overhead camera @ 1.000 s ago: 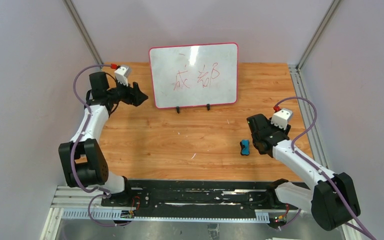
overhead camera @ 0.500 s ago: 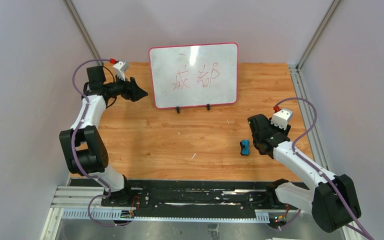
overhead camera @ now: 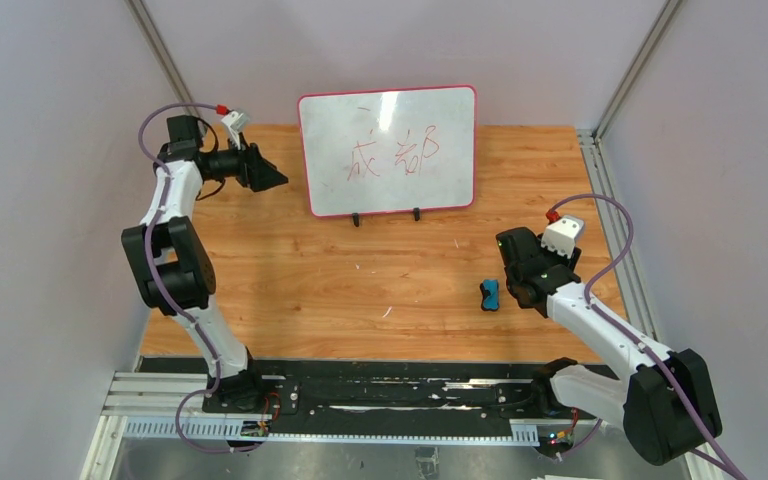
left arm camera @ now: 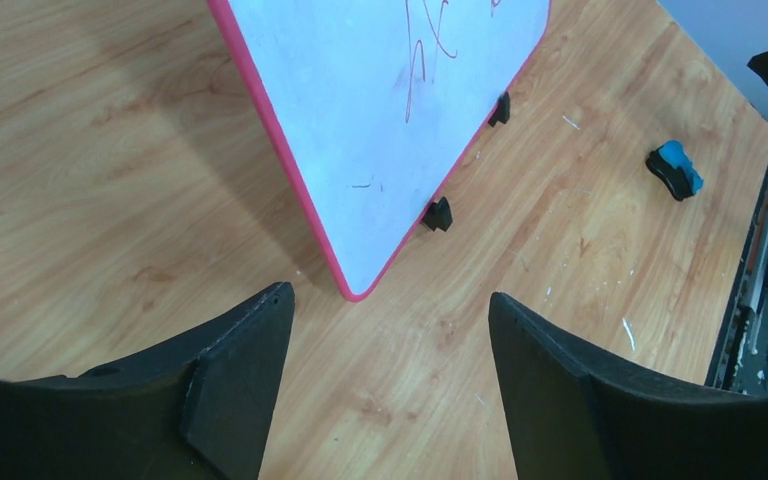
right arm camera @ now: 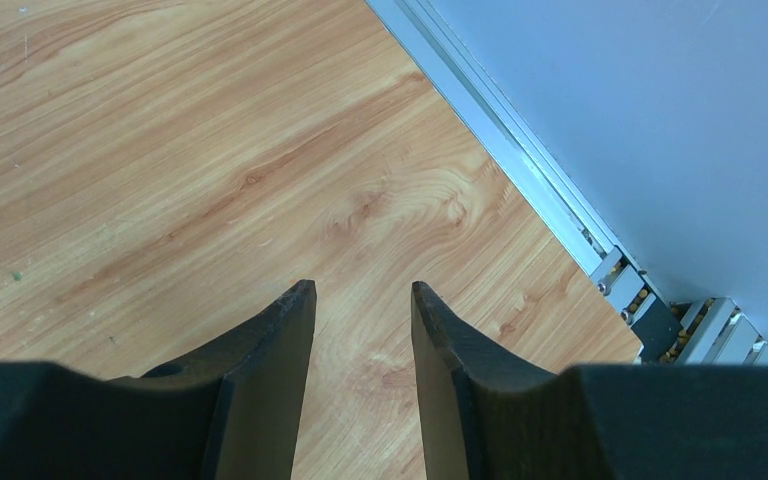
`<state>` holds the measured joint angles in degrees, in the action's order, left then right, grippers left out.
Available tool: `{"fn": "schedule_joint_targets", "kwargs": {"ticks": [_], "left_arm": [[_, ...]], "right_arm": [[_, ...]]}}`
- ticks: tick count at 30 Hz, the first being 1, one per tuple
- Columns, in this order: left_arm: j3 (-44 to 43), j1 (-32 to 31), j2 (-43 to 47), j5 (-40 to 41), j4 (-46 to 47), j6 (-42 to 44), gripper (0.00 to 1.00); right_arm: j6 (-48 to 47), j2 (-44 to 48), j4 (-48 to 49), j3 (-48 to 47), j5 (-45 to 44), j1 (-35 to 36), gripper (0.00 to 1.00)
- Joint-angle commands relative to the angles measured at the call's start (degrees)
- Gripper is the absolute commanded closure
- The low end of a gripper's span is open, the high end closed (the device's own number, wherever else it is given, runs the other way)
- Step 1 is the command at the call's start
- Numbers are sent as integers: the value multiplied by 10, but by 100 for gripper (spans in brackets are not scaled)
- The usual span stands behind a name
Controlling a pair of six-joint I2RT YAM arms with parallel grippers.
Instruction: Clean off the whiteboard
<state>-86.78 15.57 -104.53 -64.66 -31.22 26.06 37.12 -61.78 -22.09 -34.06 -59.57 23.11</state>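
Whiteboard (overhead camera: 388, 150): red writing was unerased, eraser (overhead camera: 490, 295) lay ungrasped on desk (overhead camera: 360, 290) beside half-open empty right pincer (right arm camera: 360, 290); left pincer (left arm camera: 388, 298) gaped wide, empty.

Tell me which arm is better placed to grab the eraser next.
Right. The right pincer hangs open and empty just beside the blue eraser, while the left pincer, also open, is far off by the whiteboard, at its left edge.
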Motion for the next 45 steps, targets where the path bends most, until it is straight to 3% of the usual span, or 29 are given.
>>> {"fn": "schedule_joint_targets", "kwargs": {"ticks": [1, 15, 34, 45], "left_arm": [[-68, 0, -45, -58, -136, 101, 25], [-126, 0, -107, -83, -138, 95, 24], [-227, -2, -165, -35, -138, 81, 24], [-252, -16, -190, -53, -137, 77, 25]], "right_arm": [[-6, 7, 11, 10, -6, -9, 59], [-14, 8, 18, 11, -3, -9, 59], [-20, 5, 23, 10, 0, -9, 59], [-21, 4, 23, 11, 1, -8, 59]]}}
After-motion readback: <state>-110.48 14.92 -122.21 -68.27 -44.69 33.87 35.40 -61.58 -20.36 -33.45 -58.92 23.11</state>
